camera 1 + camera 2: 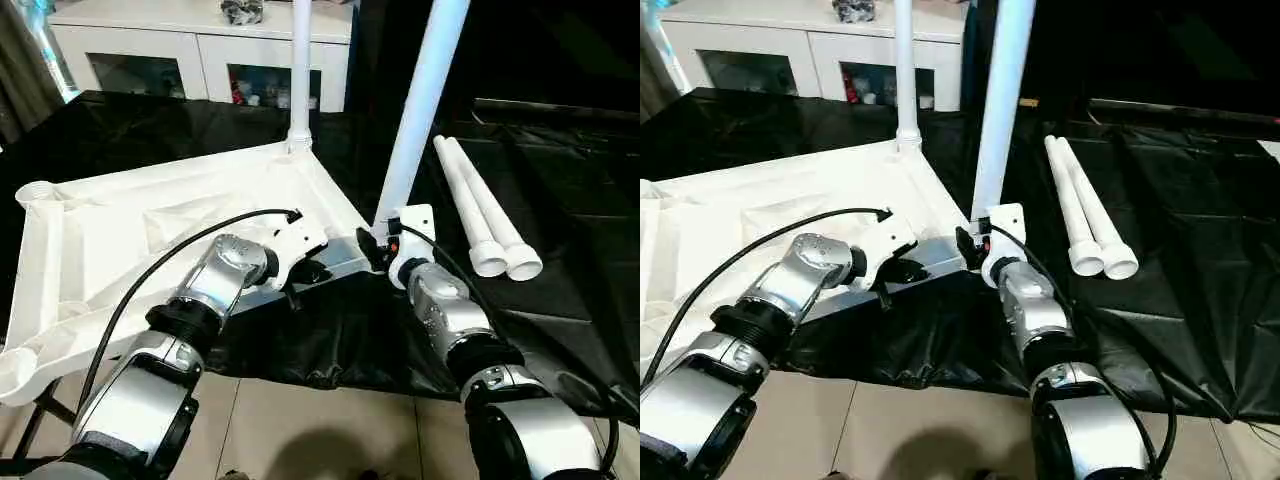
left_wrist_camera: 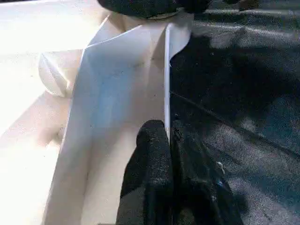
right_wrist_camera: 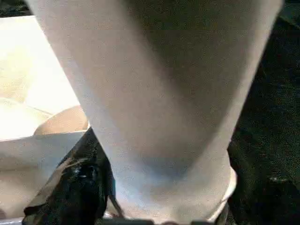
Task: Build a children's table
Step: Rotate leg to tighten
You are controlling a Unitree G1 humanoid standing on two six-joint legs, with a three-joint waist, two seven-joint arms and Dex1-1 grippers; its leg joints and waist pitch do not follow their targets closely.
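While the white ribbed plastic tabletop (image 1: 150, 240) lies upside down on the black-covered bench (image 1: 560, 200), its edge is pinched by the left pincer (image 2: 168, 140) for steadiness, and a white tubular leg (image 1: 415, 120) is clasped by the right pincer (image 1: 378, 247) at the near corner socket.

1. tabletop (image 1: 150, 215): white plastic, smooth, faint sheen, ribbed underside.
2. legs: smooth white plastic tubes, slightly glossy; one upright at the far corner (image 1: 300, 75), one at the near corner (image 1: 420, 95), two lying loose (image 1: 485, 215).
3. sheet (image 1: 560, 200) under it all: black, thin, crinkled, shiny like plastic film.
4. forearms (image 1: 225, 275): brushed silver metal, with black matt joints.
5. left fingers (image 2: 152, 164): black, matt, slightly grainy.
6. cable (image 1: 150, 270): black, smooth.
7. cabinet (image 1: 200, 40): white, smooth, glass doors.
8. floor (image 1: 320, 430): pale tiles, dull sheen.
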